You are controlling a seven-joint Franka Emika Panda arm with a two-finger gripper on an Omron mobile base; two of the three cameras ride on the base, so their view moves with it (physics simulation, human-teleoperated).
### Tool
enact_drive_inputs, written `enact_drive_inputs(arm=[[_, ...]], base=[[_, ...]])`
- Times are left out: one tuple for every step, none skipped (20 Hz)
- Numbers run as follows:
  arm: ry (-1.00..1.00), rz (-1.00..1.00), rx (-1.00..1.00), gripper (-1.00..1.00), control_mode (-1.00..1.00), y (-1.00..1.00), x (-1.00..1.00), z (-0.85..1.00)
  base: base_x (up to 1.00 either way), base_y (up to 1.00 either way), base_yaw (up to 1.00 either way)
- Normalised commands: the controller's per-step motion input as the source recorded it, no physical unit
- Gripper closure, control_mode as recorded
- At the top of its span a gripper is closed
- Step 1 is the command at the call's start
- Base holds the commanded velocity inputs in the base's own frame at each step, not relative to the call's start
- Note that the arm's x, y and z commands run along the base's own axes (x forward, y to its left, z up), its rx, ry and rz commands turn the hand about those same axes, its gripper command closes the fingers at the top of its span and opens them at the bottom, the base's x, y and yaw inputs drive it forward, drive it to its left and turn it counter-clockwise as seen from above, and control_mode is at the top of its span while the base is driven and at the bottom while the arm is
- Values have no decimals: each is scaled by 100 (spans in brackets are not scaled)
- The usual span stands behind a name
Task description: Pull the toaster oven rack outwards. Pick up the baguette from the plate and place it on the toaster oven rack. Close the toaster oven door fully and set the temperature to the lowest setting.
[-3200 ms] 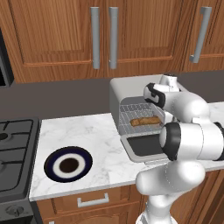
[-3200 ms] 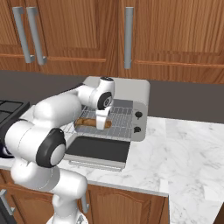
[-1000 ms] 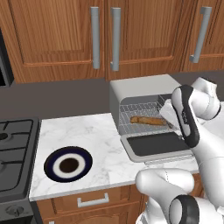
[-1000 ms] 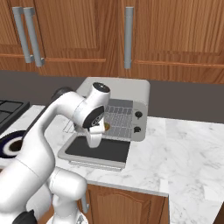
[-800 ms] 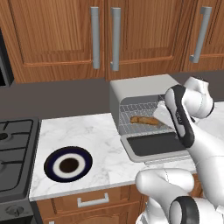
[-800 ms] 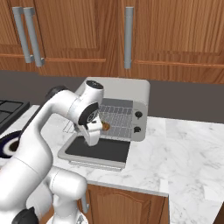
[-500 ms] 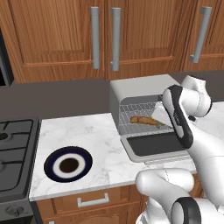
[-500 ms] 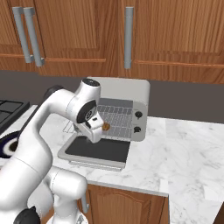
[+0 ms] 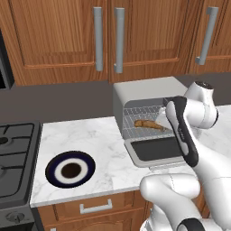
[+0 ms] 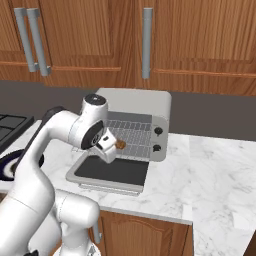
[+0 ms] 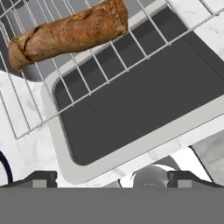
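Closing the door (image 9: pixel 159 151) is the step in hand, judging by how things lie: the baguette (image 9: pixel 145 123) already rests on the rack (image 11: pixel 74 94), which juts out of the toaster oven (image 9: pixel 142 92) over the door folded down flat on the counter (image 9: pixel 106 149), and the plate (image 9: pixel 70 169) sits bare well off to the left. The gripper (image 10: pixel 111 146) hangs above the front of the rack with its jaws spread wide and nothing between them. To do this well, the rack probably has to slide back in first, since its front edge overhangs the glass and would likely block the door; a gentle push on the front wire, square to the oven, should keep the baguette from rolling. Then the jaws should come in under the door's outer edge and swing it up through its arc until it seats fully, rather than shoving it straight. The handle bar itself is hard to pick out; in the hand view I see only a pale frame edge. From the left, the forearm covers the right end of the baguette and the oven's right side, so the knobs (image 10: pixel 158 139) show from the right alone, too small to read their settings.
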Motion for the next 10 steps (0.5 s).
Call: enact_drive_inputs(arm=[[-9, 3, -17, -100, -100, 14, 0, -17], [0, 3, -22, -100, -100, 25, 3, -13], [0, 4, -23, -100, -100, 25, 10, -6], [0, 5, -21, -100, -100, 22, 14, -5], [0, 6, -18, -100, -100, 19, 15, -3], [0, 7, -17, -100, -100, 19, 14, -1], [2, 10, -14, -100, -100, 16, 17, 0], [4, 10, -13, -100, -100, 16, 20, 0], [7, 12, -13, -100, -100, 14, 24, 0], [5, 14, -11, -100, -100, 14, 25, 0]], base=[[0, 0, 0], [0, 0, 0], [0, 0, 0], [0, 0, 0], [0, 0, 0], [0, 0, 0], [0, 0, 0], [0, 0, 0], [0, 0, 0], [0, 0, 0]])
